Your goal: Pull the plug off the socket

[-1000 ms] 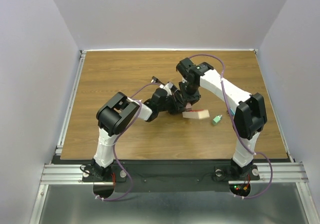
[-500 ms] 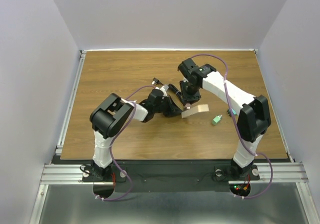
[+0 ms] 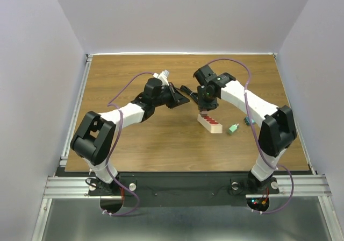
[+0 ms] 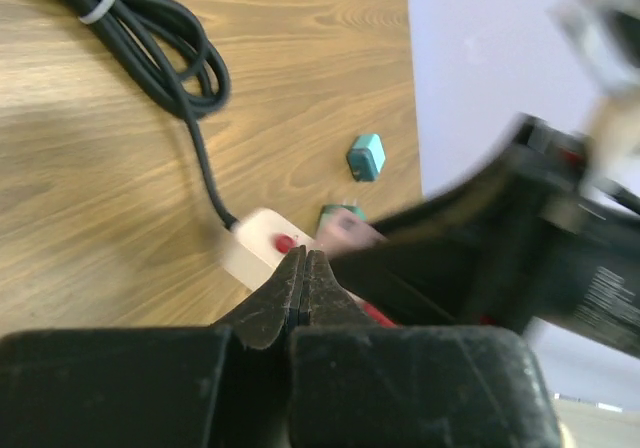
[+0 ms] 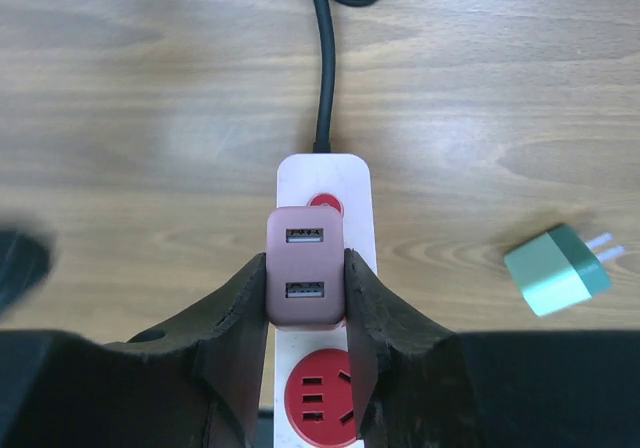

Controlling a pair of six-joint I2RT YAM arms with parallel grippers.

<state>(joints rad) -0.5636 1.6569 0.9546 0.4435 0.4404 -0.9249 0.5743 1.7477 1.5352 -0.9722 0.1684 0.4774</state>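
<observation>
The beige socket point(image 5: 324, 189) hangs above the wooden table, one red outlet point(image 5: 322, 394) showing near my right wrist. A pink plug point(image 5: 306, 266) with two USB ports stands over the strip, and my right gripper point(image 5: 306, 298) is shut on its sides. Whether its prongs still sit in the strip I cannot tell. From above, the right gripper point(image 3: 205, 111) hangs over the far end of the socket point(image 3: 210, 123). My left gripper point(image 3: 181, 99) is off to the left of it, its fingers point(image 4: 303, 273) pressed together on nothing. The strip point(image 4: 262, 249) shows beyond them.
The socket's black cord point(image 5: 323, 68) runs away to a coiled bundle point(image 4: 150, 38) behind the strip. A green plug point(image 3: 233, 128) lies loose just right of the strip, and a teal one point(image 3: 248, 121) lies a little farther right. The table's raised rails point(image 3: 75, 109) bound the left side.
The left arm has pulled back and to the left, away from the strip. The strip has turned and now hangs at an angle with its red outlets up. My right gripper stayed on the plug.
</observation>
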